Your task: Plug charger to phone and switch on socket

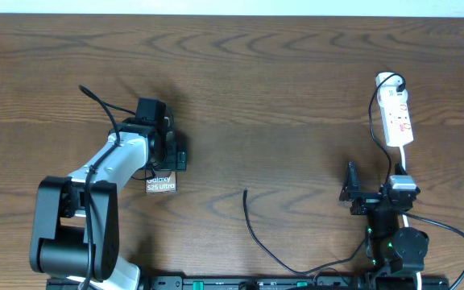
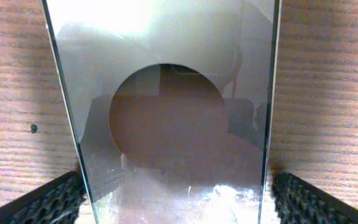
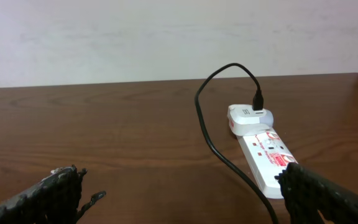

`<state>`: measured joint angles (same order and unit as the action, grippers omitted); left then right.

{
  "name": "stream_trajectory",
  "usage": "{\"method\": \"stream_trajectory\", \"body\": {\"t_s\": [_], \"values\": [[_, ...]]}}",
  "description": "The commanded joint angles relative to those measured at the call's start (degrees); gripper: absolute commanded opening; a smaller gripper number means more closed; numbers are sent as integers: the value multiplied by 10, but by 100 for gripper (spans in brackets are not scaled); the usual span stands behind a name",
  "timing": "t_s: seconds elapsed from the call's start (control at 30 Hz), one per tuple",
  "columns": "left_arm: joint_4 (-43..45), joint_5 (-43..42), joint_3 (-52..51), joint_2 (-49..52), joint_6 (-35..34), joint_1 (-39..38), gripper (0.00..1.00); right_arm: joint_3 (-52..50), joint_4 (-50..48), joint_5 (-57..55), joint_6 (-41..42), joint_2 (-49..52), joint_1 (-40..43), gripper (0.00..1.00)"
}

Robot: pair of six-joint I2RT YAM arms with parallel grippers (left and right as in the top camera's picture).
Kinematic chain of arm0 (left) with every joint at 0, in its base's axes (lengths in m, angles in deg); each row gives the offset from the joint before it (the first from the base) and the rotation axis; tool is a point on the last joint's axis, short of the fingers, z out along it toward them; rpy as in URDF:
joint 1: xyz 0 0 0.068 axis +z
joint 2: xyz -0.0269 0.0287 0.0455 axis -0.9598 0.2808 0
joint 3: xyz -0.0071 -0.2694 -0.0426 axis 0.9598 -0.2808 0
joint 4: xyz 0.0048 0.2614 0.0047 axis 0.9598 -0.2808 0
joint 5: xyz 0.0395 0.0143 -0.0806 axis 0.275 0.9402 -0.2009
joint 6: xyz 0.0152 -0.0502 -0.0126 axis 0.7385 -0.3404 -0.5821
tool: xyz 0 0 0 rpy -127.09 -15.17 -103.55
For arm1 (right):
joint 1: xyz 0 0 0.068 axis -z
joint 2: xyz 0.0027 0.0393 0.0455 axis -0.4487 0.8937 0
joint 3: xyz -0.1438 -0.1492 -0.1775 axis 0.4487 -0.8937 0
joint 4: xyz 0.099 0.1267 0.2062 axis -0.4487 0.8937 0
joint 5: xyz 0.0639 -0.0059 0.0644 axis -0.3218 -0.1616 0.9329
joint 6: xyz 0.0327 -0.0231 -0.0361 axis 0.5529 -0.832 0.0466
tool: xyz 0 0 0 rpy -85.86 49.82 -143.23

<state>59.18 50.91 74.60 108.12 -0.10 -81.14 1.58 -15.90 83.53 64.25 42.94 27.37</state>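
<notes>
Toward the left of the table (image 1: 280, 80), the left gripper (image 2: 178, 199) is open around the phone (image 1: 160, 184), the right gripper (image 3: 179, 180) hangs open and empty short of the socket (image 1: 396, 117), and the charger (image 1: 245, 195) lies loose between them; a misaligned push could twist the phone.

1. The table (image 1: 280, 72) is dark brown wood, its grain running side to side.
2. The socket (image 1: 396, 119) lies flat near the right end, a white strip with small red marks, its length pointing away from the near edge.
3. A white adapter (image 1: 388, 80) sits at the strip's far end.
4. The charger (image 1: 258, 238) arches out of that adapter as a thin black cable and drops beside the strip. A further stretch curves over bare wood near the middle, and its free tip lies well apart from the socket.
5. The phone (image 1: 161, 184) is left of the middle, white lettering up. I can't tell whether it rests flat.
</notes>
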Motion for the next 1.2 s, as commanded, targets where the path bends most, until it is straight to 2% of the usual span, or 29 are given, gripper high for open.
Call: {"method": "stream_trajectory", "body": {"t_s": [0.0,0.2,0.4,0.73,0.9,0.93,1.03,1.17], "values": [[1,8,-9,2,-4,0,94,-1,3,-4,-7,-2,-5,99],[0,8,-9,2,-4,0,92,-1,3,-4,-7,-2,-5,99],[0,7,-9,2,-4,0,84,-1,3,-4,-7,-2,-5,99],[0,8,-9,2,-4,0,83,-1,3,-4,-7,-2,-5,99],[0,8,-9,2,-4,0,84,-1,3,-4,-7,-2,-5,99],[-1,7,-9,2,-4,0,89,-1,3,-4,-7,-2,-5,99],[-8,7,-11,2,-4,0,94,-1,3,-4,-7,-2,-5,99],[-19,7,-11,2,-4,0,94,-1,3,-4,-7,-2,-5,99]]}}
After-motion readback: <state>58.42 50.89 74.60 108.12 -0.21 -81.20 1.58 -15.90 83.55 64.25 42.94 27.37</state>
